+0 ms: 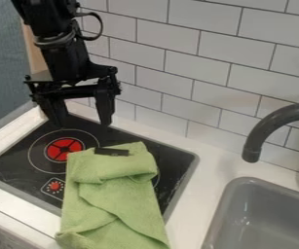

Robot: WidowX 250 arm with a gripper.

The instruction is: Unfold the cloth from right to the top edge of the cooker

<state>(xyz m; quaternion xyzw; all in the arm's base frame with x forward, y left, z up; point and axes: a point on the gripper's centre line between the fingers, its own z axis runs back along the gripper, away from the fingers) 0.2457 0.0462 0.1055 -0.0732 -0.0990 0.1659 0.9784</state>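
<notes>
While your gripper point(84, 115) hangs with its fingers spread above the far part of the cooker point(13, 163), you have the green cloth point(106, 199) draped across the hob and its near edge, thickly folded at the top, diagonally creased below.

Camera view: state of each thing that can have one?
green terry cloth, folded over in part, rumpled, covering part of the cooker
black two-finger claw, open, not on the cloth
black flat-topped toy cooker, partly covered; on or off, cannot tell
dark grey curved tap, no water running
</notes>
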